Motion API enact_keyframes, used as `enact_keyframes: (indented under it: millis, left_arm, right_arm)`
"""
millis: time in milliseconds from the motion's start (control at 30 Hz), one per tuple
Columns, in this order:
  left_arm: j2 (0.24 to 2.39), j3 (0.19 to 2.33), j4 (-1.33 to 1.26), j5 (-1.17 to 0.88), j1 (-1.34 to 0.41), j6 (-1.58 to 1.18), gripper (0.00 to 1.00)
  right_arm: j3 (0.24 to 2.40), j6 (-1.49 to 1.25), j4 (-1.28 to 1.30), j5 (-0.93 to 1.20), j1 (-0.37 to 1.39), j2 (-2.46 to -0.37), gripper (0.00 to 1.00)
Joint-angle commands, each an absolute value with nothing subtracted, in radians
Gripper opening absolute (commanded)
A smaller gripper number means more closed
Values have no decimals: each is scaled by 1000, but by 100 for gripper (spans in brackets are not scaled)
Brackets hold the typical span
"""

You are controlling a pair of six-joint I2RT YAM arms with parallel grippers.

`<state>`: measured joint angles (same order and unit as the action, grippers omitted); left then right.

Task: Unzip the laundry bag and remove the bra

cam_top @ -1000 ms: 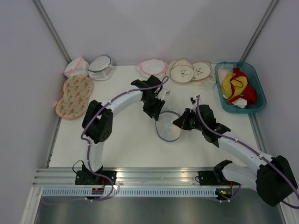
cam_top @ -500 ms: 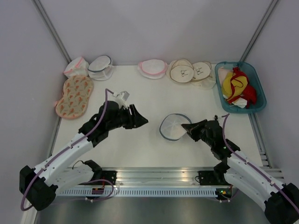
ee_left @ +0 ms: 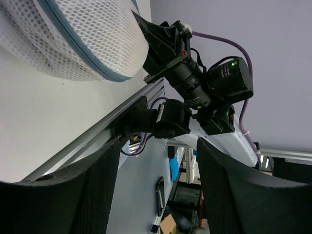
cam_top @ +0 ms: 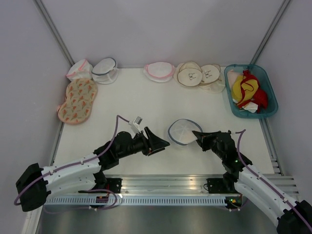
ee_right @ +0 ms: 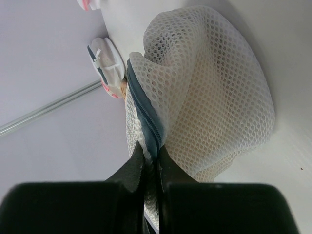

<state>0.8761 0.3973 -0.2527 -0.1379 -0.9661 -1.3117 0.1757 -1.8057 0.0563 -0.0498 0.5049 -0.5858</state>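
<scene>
Right claw (ee_right: 148,152) clamps the round white mesh laundry bag (cam_top: 183,131) by its blue-grey zipper trim (ee_right: 146,117); left claw (cam_top: 160,142) spread wide, empty.
Held at its 4 o'clock edge, the bag lies mid-table on the white table (cam_top: 122,102), with the left claw apart at its 8 o'clock. Its zip looks closed, with a peach tint inside, so unzipping and removing the bra are both left.

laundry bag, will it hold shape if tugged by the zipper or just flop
Probably floppy: the laundry bag creases where the right gripper pinches its zipper trim. Likely light, being thin open mesh, so it may slide when tugged.
</scene>
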Motion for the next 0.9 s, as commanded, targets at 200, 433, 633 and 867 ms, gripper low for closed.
enact_keyframes:
  millis: [200,433,633,867]
  left_arm:
    - [1161,485,-581,-20,-1051,-1447,70]
    - [1170,544,-434,182,-1048,-1273,73]
    - [1193,607,-344,238,-1023,-1197,73]
    - [1187,635,-213,5,-1038,-1261,72]
  right_arm:
    - [163,-1841,-132,-5,514,-623,0]
    - [179,-1753,-253,136,515,-732,0]
    - [186,-1733,-235,126,515,-684,0]
    - [179,-1733,-150,48,515,-595,0]
